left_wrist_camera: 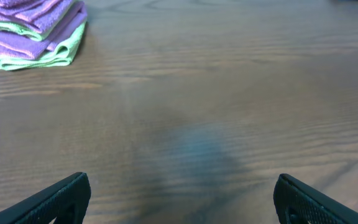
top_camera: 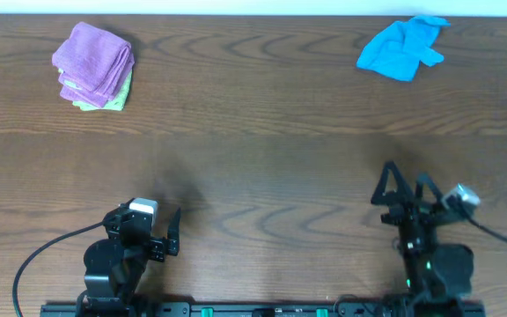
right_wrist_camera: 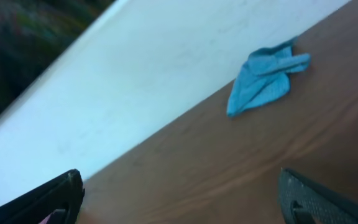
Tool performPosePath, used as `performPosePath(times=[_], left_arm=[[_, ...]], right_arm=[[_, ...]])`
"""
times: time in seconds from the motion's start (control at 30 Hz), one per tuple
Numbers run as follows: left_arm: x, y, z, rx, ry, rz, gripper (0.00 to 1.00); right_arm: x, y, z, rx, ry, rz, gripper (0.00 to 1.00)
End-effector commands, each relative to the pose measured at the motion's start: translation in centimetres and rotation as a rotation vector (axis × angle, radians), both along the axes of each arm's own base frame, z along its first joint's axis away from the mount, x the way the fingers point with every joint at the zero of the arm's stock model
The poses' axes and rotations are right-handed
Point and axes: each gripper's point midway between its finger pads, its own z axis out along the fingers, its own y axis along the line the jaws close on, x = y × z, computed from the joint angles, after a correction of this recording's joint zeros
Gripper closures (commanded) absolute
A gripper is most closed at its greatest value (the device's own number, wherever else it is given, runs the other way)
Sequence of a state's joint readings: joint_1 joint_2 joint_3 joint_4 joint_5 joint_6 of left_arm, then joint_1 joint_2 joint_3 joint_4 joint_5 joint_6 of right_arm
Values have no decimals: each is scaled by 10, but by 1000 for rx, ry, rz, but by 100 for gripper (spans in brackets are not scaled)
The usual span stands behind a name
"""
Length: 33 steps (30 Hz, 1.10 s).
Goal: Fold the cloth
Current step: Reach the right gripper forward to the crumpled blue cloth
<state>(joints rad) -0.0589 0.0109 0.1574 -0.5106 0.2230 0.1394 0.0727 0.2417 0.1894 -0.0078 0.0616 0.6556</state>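
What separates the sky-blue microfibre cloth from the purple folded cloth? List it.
The sky-blue microfibre cloth lies crumpled; the purple folded cloth is squared. Blue sits alone, right; purple tops a light green cloth, left. Both are soft cloths.

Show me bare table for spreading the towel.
Bare: the middle of the brown wooden table, between the purple-over-green folded cloth stack far-left, the crumpled sky-blue microfibre towel far-right, and the left fingers and right fingers nearside. Crowded: the far corners.
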Motion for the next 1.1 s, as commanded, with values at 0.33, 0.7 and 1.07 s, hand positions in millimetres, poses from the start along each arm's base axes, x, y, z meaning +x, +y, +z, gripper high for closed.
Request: performPosePath(times=[0.33,0.7,1.07], left_arm=[[1,3,-6,20,3,7,5],[1,3,-6,20,3,7,5],[1,3,-6,20,3,7,5]], right_arm=[[147,-9,-56,-187,277,76,6],[263,-44,-47,-243,377,54,4],[341,-91,-76,-207,531,12,6]])
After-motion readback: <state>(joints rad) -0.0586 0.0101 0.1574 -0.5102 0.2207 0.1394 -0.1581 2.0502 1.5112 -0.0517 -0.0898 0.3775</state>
